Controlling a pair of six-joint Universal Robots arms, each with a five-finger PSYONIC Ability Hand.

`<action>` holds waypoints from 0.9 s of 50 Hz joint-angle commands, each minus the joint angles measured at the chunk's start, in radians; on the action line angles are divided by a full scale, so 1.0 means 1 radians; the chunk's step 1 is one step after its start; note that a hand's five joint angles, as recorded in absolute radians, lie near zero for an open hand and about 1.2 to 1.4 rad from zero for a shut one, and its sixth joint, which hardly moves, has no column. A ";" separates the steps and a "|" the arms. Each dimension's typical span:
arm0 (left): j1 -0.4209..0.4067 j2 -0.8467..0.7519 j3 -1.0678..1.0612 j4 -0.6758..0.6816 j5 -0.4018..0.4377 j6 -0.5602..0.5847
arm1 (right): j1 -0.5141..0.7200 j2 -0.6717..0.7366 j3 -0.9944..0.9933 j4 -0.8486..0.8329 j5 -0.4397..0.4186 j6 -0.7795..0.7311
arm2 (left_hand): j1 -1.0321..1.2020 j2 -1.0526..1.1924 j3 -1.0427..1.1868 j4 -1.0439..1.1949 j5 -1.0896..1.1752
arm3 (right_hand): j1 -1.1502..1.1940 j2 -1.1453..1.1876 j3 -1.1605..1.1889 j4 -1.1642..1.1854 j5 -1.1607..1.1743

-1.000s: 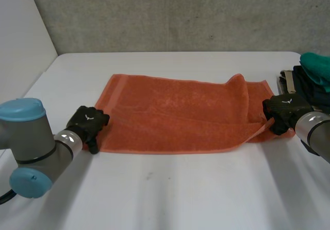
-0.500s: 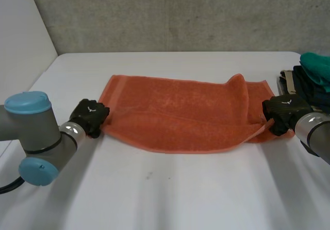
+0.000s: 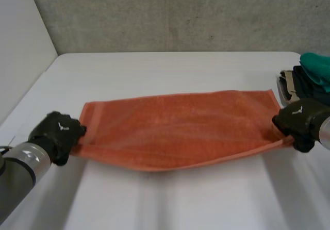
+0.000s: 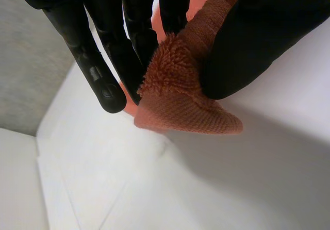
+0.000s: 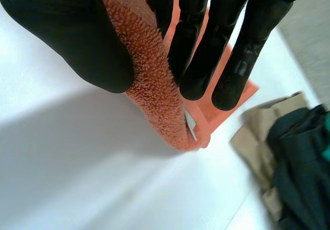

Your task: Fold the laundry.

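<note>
An orange towel [image 3: 180, 127] hangs stretched between my two hands just above the white table [image 3: 170, 70], its near edge sagging in the middle. My left hand [image 3: 55, 133] pinches the towel's near left corner [image 4: 178, 93] between thumb and fingers. At the opposite end, my right hand [image 3: 298, 122] is shut on the near right corner [image 5: 154, 91], thumb pressed against the fingers [image 5: 193, 80]. The far edge of the towel lies roughly straight from one side to the other.
A pile of other laundry, dark, tan and green [image 3: 308, 75], sits at the table's right edge just behind my right hand; in the right wrist view the pile [image 5: 289, 158] lies beyond the fingertips. A grey wall [image 3: 170, 13] backs the table.
My left hand closed on the towel's left corner and pulled it left and toward me. The right hand drew its corner right and nearer. The towel went from flat and rumpled to lifted and taut.
</note>
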 commanded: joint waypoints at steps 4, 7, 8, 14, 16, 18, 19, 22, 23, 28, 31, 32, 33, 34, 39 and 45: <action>-0.012 -0.340 0.273 0.152 -0.109 0.053 | 0.102 0.253 -0.187 -0.054 0.133 -0.021 | 0.276 0.201 0.217 0.200 0.244 | 0.416 0.226 0.216 0.209 0.231; -0.035 -0.418 0.472 0.178 -0.175 0.047 | 0.137 0.310 -0.329 -0.134 0.190 -0.024 | 0.276 0.201 0.217 0.200 0.244 | 0.416 0.226 0.216 0.209 0.231; -0.041 -0.438 0.523 0.186 -0.184 0.045 | 0.142 0.322 -0.364 -0.161 0.198 -0.028 | 0.276 0.201 0.217 0.200 0.244 | 0.416 0.226 0.216 0.209 0.231; -0.052 -0.486 0.873 0.345 -0.193 -0.034 | 0.154 0.341 -0.570 -0.536 0.203 -0.020 | 0.276 0.201 0.217 0.200 0.244 | 0.416 0.226 0.216 0.209 0.231; -0.044 -0.483 0.921 0.428 -0.193 -0.067 | 0.157 0.332 -0.586 -0.679 0.196 -0.017 | 0.276 0.201 0.217 0.200 0.244 | 0.416 0.226 0.216 0.209 0.231; -0.035 -0.469 0.951 0.572 -0.201 -0.118 | 0.164 0.301 -0.581 -0.895 0.180 -0.017 | 0.276 0.201 0.217 0.200 0.244 | 0.416 0.226 0.216 0.209 0.231; -0.033 -0.461 0.953 0.600 -0.202 -0.129 | 0.165 0.284 -0.578 -0.963 0.176 -0.015 | 0.276 0.201 0.217 0.200 0.244 | 0.416 0.226 0.216 0.209 0.231; -0.038 -0.423 0.938 0.701 -0.202 -0.153 | 0.176 0.255 -0.558 -1.080 0.164 -0.018 | 0.276 0.201 0.217 0.200 0.244 | 0.416 0.226 0.216 0.209 0.231; -0.039 -0.418 0.930 0.701 -0.202 -0.153 | 0.177 0.255 -0.557 -1.079 0.164 -0.017 | 0.276 0.201 0.217 0.200 0.244 | 0.416 0.226 0.216 0.209 0.231; -0.029 -0.403 0.827 0.672 -0.195 -0.160 | 0.182 0.261 -0.515 -0.999 0.167 -0.015 | 0.276 0.201 0.217 0.200 0.244 | 0.416 0.226 0.216 0.209 0.231; -0.027 -0.403 0.743 0.669 -0.190 -0.160 | 0.185 0.272 -0.458 -0.945 0.167 -0.014 | 0.276 0.201 0.217 0.200 0.244 | 0.416 0.226 0.216 0.209 0.231; -0.025 -0.404 0.725 0.668 -0.190 -0.160 | 0.188 0.273 -0.442 -0.938 0.167 -0.011 | 0.276 0.201 0.217 0.200 0.244 | 0.416 0.226 0.216 0.209 0.231; -0.027 -0.408 0.703 0.668 -0.189 -0.160 | 0.199 0.278 -0.408 -0.932 0.169 -0.006 | 0.276 0.201 0.217 0.200 0.244 | 0.416 0.226 0.216 0.209 0.231; -0.025 -0.420 0.665 0.668 -0.184 -0.159 | 0.205 0.280 -0.389 -0.932 0.169 -0.003 | 0.276 0.201 0.217 0.200 0.244 | 0.416 0.226 0.216 0.209 0.231; 0.002 -0.455 0.554 0.671 -0.156 -0.160 | 0.219 0.325 -0.307 -0.922 0.172 0.041 | 0.276 0.201 0.217 0.200 0.244 | 0.416 0.226 0.216 0.209 0.231; -0.005 -0.572 0.450 0.663 -0.133 -0.148 | 0.220 0.456 -0.262 -0.907 0.172 0.074 | 0.276 0.201 0.217 0.200 0.244 | 0.416 0.226 0.216 0.209 0.231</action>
